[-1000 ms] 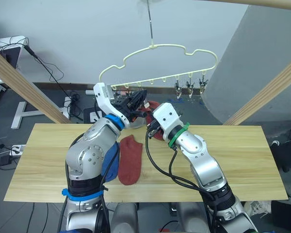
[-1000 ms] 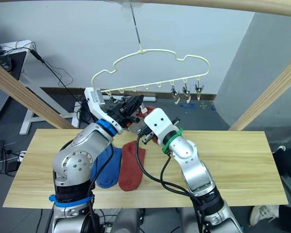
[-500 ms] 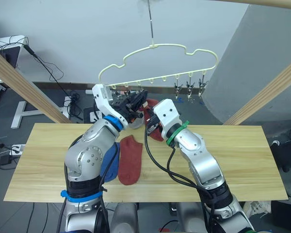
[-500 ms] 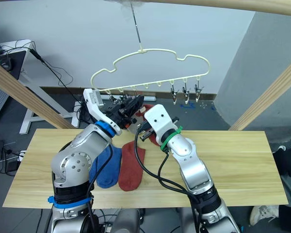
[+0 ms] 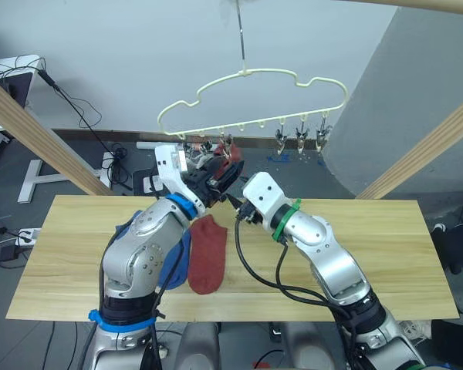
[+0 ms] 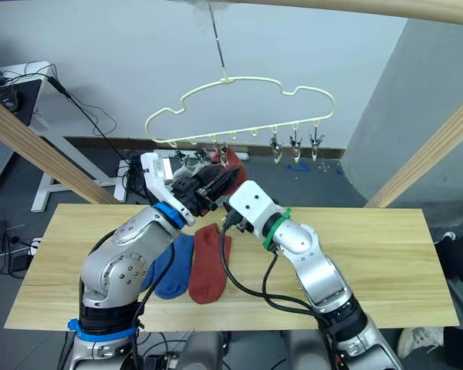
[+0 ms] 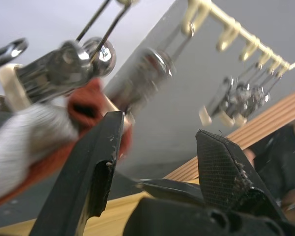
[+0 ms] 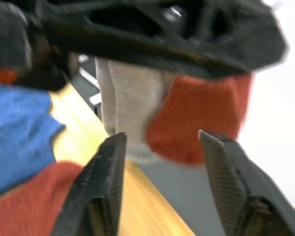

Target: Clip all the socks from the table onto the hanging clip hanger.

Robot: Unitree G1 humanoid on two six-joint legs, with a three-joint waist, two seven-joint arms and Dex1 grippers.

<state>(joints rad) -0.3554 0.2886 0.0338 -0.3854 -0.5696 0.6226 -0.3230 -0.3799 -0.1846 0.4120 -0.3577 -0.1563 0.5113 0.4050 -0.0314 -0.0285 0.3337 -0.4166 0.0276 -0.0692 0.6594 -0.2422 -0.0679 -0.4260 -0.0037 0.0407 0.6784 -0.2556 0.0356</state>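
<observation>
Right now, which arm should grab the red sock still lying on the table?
Right. The right gripper is open, nearer to the rust-red sock. The left gripper is up at the clip hanger.

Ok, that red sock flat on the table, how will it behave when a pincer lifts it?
The red sock lies flat and limp on the table, so it will probably droop and fold from one pinch. It looks thin and light. Its edge touches the blue sock, which may drag along.

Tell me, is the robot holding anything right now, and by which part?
Nothing. Both the left end effector and the right end effector are open and empty, beside a red sock hanging from the hanger.
</observation>
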